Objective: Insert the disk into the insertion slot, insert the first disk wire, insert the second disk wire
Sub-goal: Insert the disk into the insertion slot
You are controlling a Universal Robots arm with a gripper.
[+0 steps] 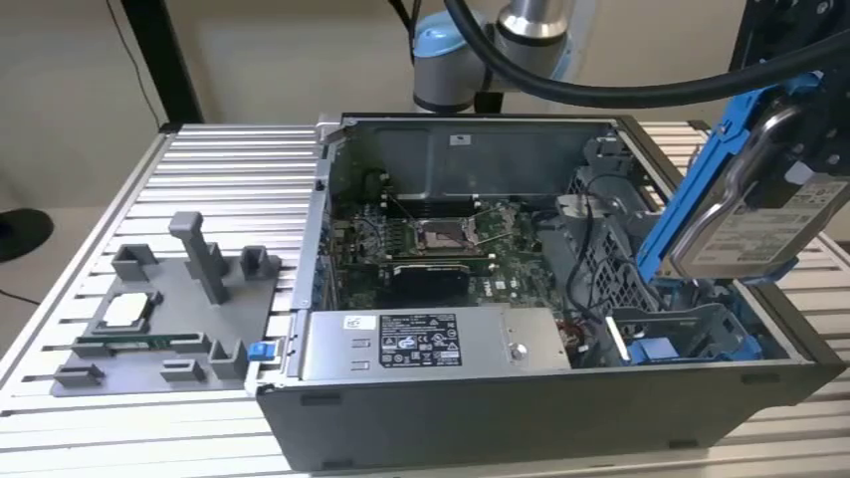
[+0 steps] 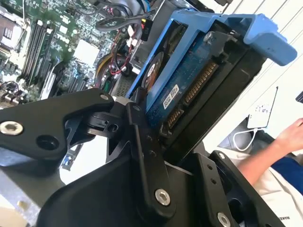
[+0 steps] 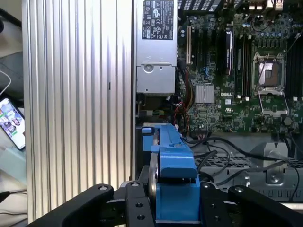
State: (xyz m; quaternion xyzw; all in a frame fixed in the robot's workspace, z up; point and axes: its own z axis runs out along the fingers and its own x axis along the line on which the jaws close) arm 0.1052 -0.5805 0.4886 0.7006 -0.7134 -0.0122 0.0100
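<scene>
Exterior view first: the disk (image 1: 750, 214), silver-grey with a white label and clipped in its blue carrier frame (image 1: 691, 189), is at the exterior view's right. It is raised above the right rim of the computer case (image 1: 531, 418) and stands steeply tilted, label facing the camera. The gripper (image 1: 803, 119) holds it from the upper right corner of the frame. In both wrist views the black fingers (image 3: 137, 205) press against opposite sides of the carrier, so the gripper (image 3: 173, 203) is closed on the disk (image 3: 173, 161). In the second wrist view the disk (image 2: 184, 90) shows its circuit-board side, with the row of connector contacts (image 2: 201, 82) exposed between the gripper's (image 2: 173, 137) fingers.

The insertion slot (image 1: 691, 334), a grey metal bay with blue plastic tabs, lies in the lower right of the case, below the disk's lower end. The disk is not in it. Whether the carrier's lower tip touches the metalwork beside it, I cannot tell.

Further out, the grey power-supply box (image 1: 425, 344) sits along the case's near wall and the motherboard (image 1: 439, 239) lies behind it. On the ribbed table (image 1: 226, 169), at the exterior view's left, rests a grey fixture tray (image 1: 173, 319). A person's arm (image 2: 284, 142) shows in the second wrist view, and a phone (image 3: 12, 123) in the first.
</scene>
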